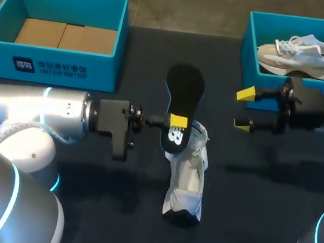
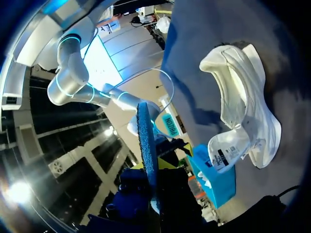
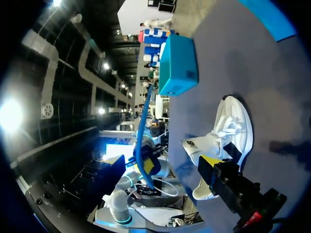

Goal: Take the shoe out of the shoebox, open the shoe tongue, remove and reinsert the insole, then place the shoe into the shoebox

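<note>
1. Plainly, the left gripper (image 1: 177, 123) is clamped on the black insole (image 1: 183, 97) near one end. The rest of the insole reaches away toward 12 o'clock in the head view. The left wrist view shows it edge-on between the fingers.
2. The white shoe (image 1: 189, 180) lies on the dark table (image 1: 273, 191) at about 6 o'clock from that gripper. Its upper end sits just under the held end of the insole. Shoe and insole both run roughly from 12 to 6 o'clock, so their long axes are nearly in line.
3. I judge that reinsertion turns on this: the insole must go down and toward 6 o'clock into the shoe's mouth, and the left arm is much the nearer.
4. The right gripper (image 1: 245, 109) hangs at about 2 o'clock from the shoe, well apart from it. Its fingers are spread and hold nothing.
5. The left shoebox (image 1: 49, 63) at 10 o'clock holds no shoe. The right shoebox (image 1: 251, 43) at 1 o'clock holds a second shoe (image 1: 304, 54).
6. Black print marks the left shoebox's front wall, a white logo marks the insole, and the shoe's tongue carries a label too small to read.
</note>
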Controlling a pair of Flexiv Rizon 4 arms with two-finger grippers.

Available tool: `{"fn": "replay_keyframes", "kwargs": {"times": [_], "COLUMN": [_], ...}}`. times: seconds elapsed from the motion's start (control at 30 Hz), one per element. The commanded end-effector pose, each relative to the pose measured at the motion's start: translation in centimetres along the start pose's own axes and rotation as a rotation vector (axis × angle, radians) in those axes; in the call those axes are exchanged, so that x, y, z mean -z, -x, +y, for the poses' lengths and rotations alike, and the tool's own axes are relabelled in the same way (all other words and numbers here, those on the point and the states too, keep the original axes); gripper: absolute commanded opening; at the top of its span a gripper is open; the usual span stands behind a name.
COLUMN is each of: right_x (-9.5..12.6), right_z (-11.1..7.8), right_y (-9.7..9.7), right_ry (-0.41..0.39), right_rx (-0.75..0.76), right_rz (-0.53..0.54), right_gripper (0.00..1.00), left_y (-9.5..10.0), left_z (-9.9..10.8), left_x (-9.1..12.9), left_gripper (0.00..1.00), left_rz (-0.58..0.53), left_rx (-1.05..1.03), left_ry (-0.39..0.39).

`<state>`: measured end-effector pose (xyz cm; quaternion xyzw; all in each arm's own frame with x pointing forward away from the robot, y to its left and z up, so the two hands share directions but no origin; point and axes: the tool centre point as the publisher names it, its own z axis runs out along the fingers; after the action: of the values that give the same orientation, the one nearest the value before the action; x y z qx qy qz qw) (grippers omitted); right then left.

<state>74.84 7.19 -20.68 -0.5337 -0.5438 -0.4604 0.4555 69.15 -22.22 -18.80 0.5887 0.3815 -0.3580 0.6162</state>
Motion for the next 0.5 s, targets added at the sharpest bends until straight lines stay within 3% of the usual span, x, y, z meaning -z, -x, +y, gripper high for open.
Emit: {"fn": "replay_keyframes", "kwargs": {"times": [0.03,0.5], "right_x": [-1.2,-4.2], "right_z": [0.4,0.9], "right_y": [-0.5,-1.5], "right_ry": [0.013,-0.054], "right_rx": [0.001,0.134], "right_rz": [0.003,0.027], "right_gripper": [1.00,1.00], "left_y": [-0.3,-1.7], "left_z": [-0.2,0.3], "left_x": [-0.7,-2.4], "left_gripper": [0.00,0.00], "left_rz": [-0.016,-0.007], "left_rx": [-0.021,0.005], "left_ry": [0.022,0.054]}}
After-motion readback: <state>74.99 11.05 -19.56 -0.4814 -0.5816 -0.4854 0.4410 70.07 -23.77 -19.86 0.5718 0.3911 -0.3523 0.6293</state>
